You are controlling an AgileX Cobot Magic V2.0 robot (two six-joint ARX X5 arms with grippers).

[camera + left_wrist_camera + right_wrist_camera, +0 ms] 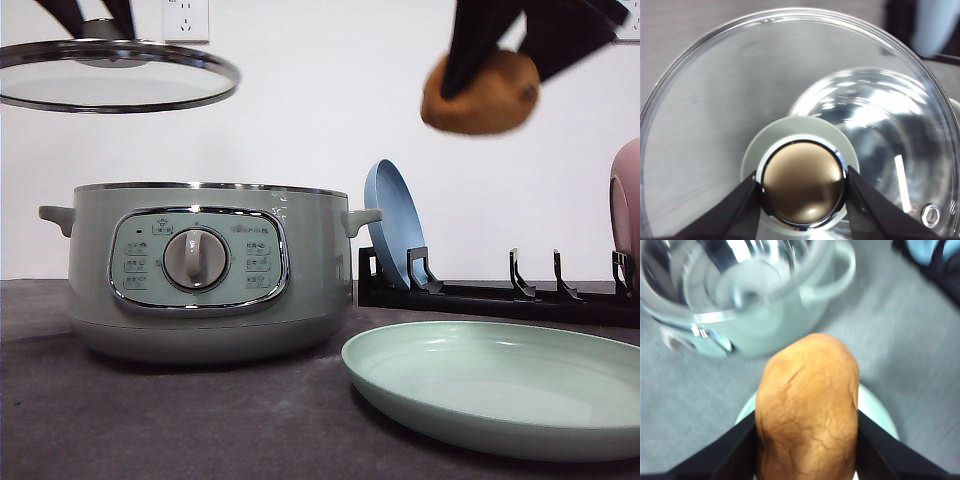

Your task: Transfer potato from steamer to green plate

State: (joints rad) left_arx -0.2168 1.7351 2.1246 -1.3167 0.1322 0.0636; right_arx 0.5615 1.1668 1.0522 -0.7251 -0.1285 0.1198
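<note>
Front view: right gripper (pixel 500 60) is clamping the potato (pixel 481 93) and carrying it high in the air, past the steamer's right handle, above the rack (pixel 500 292) and the back part of the green plate (pixel 500 385). Left gripper (pixel 97 18) is pinching the knob of the glass lid (pixel 115 78) and holding it above the steamer (pixel 205 270), which is sitting open. My read: transfer step in hand, potato out of the pot, not yet down. Next move calls for centring over the plate, lowering until it's touching, then releasing, since a drop from this height could roll it off.

Count: one potato, one steamer, one lid, one green plate, one blue plate (pixel 393 235) standing in the rack, one pink dish (pixel 628 210) at the right edge.

Left wrist view: fingers (pixel 737 207) are closing on both sides of the lid knob (pixel 802 182); empty steamer bowl (pixel 875 135) is showing through the glass.

Right wrist view: potato (pixel 807 410) is sitting between both jaws, firmly held; green plate (pixel 877 412) is directly beneath it, steamer (pixel 765 305) beyond.
</note>
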